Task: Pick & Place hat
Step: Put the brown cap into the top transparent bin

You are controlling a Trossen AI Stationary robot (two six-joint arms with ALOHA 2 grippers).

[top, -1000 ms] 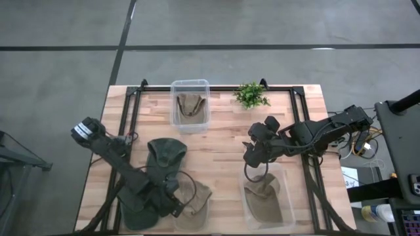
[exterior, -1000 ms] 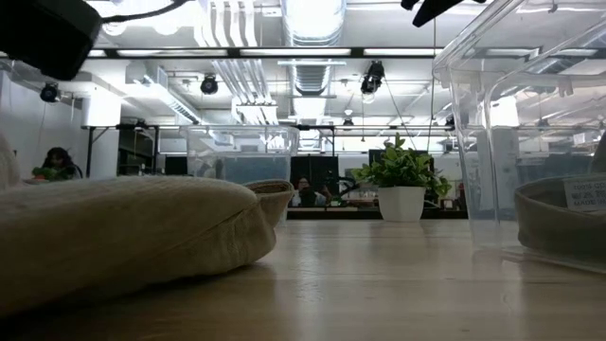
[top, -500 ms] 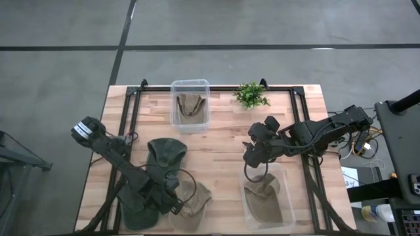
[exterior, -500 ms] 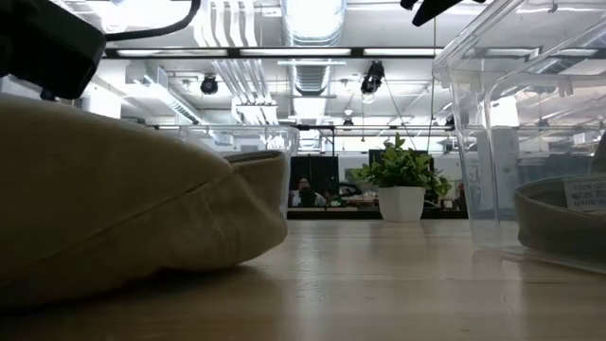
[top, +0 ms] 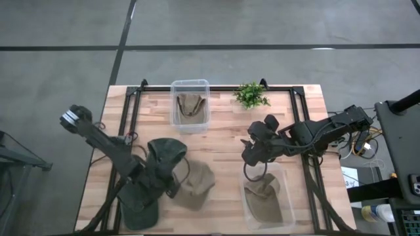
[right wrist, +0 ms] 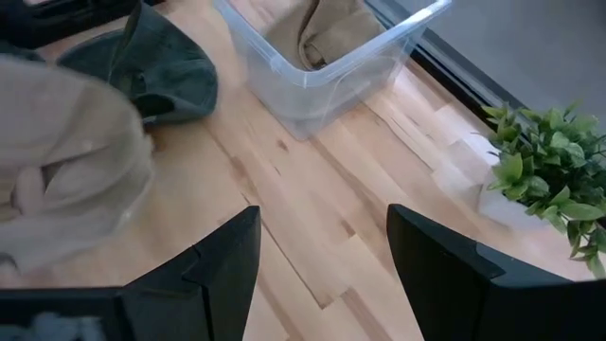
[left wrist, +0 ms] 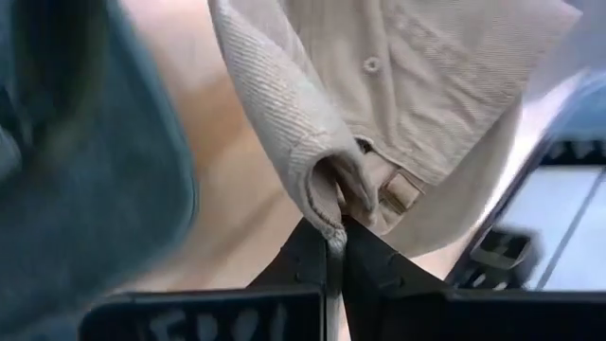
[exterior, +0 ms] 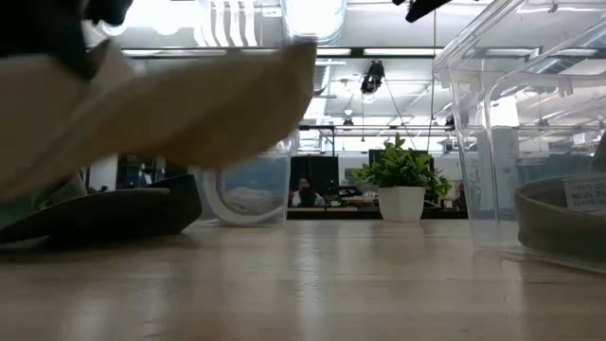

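The left end effector (top: 172, 185) pinches the edge of a tan hat (top: 195, 185), its fingers (left wrist: 317, 260) closed on a fold of the fabric. The hat hangs just off the tip, raised above the table (top: 223, 137), beside a dark green hat (top: 164, 157). The right end effector (top: 252, 153) hovers with fingers half open over bare table just beyond the near bin (top: 287, 216), which holds another tan hat (top: 266, 196).
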